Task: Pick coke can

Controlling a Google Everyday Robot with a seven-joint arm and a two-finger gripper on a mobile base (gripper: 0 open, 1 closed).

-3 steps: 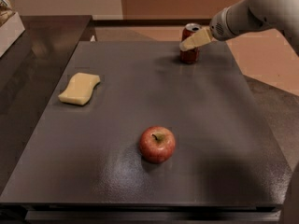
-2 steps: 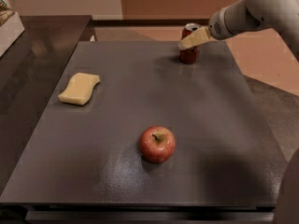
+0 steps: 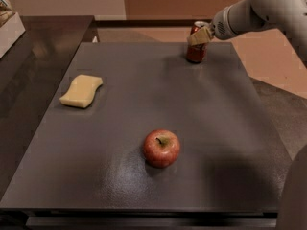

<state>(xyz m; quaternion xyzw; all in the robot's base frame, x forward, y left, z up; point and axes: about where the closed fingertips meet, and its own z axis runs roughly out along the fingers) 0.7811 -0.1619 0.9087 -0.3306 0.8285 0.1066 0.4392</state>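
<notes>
The coke can, dark red with a silver top, stands upright near the far right edge of the dark table. My gripper reaches in from the right on the white arm. It sits at the can's upper half and covers part of it. The can's base still appears to rest on the table.
A red apple sits in the near middle of the table. A yellow sponge lies at the left. A darker counter adjoins the table on the left, with a white box at its far corner.
The arm and gripper have stayed at the can with almost no shift. The can has shifted slightly; the apple and sponge have not moved.
</notes>
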